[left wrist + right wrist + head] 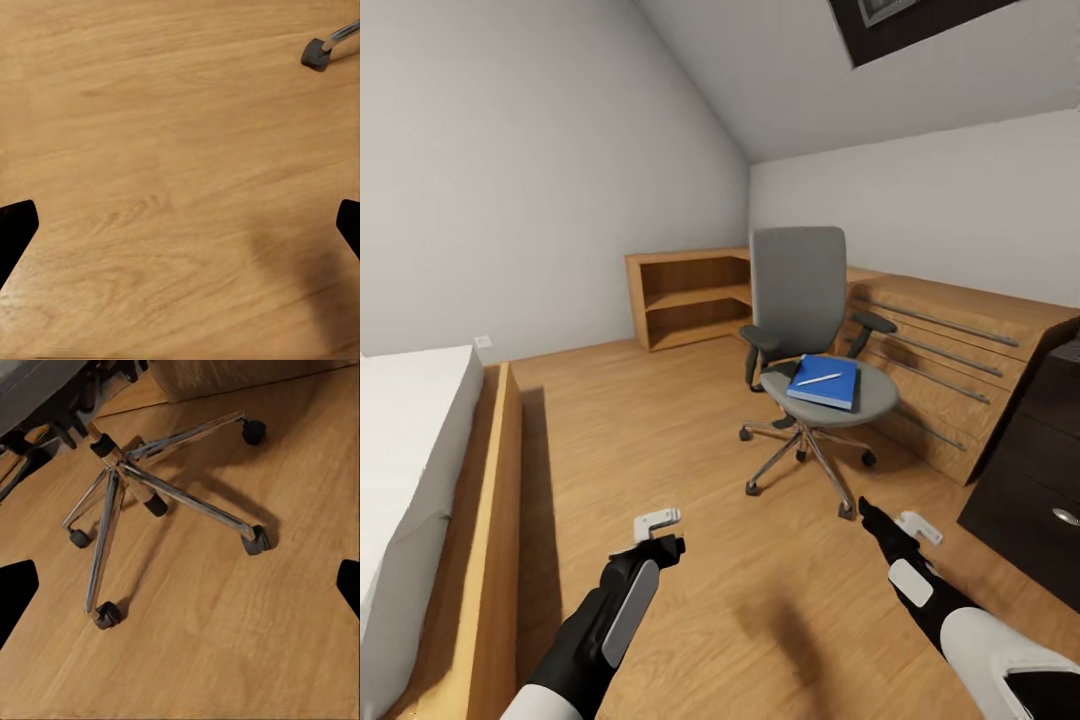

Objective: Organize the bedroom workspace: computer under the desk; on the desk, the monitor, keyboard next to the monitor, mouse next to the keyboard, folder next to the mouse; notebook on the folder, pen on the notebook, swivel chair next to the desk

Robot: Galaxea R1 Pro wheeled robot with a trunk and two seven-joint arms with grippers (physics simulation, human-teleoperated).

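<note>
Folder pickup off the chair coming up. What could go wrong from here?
1. The pen lies loose on the folder; tilting the folder could roll it off.
2. The swivel chair sits on castors, so a push may roll or spin it away.
3. Both end effectors, left and right, are low and short of the seat.

The swivel chair (808, 345) stands on the floor (660, 450) in the middle of the room. The folder (824, 381) lies on its seat, and the pen (819, 379) lies on the folder. A shelf unit (685, 295) is behind the chair, drawers (950, 370) are to its right, and a bed (410, 480) is far left.
</note>
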